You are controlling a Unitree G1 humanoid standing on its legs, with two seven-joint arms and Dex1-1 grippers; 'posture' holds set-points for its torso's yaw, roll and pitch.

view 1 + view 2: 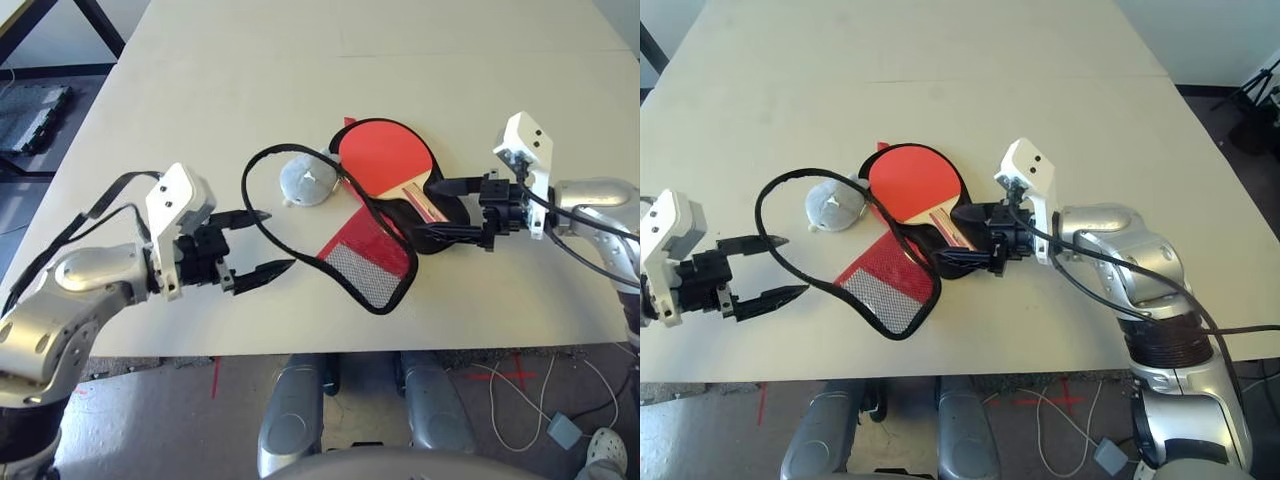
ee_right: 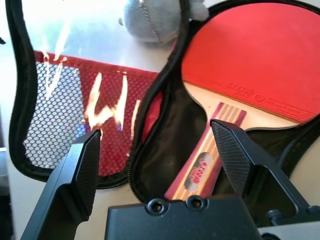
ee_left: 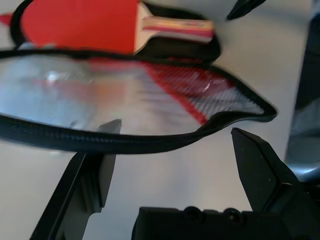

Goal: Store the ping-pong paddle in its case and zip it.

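Note:
The ping-pong paddle (image 1: pixel 384 153) lies face up on the black lining of the opened case (image 1: pixel 366 258), its striped handle (image 2: pixel 209 146) pointing toward my right arm. The case's red mesh flap (image 2: pixel 54 125) is spread toward the front edge, and its black zipper edging (image 3: pixel 125 142) loops out to the left. My right gripper (image 1: pixel 425 211) is open, with its fingers on either side of the handle's end. My left gripper (image 1: pixel 281 240) is open at the zipper edging's loop, which crosses right at its fingertips (image 3: pixel 111 127).
A white-grey plush toy (image 1: pixel 308 182) sits inside the zipper loop, just left of the paddle's face. The table's front edge (image 1: pixel 330 352) is close below the case. Bare tabletop stretches behind and to both sides. Cables lie on the floor at the lower right (image 1: pixel 520 400).

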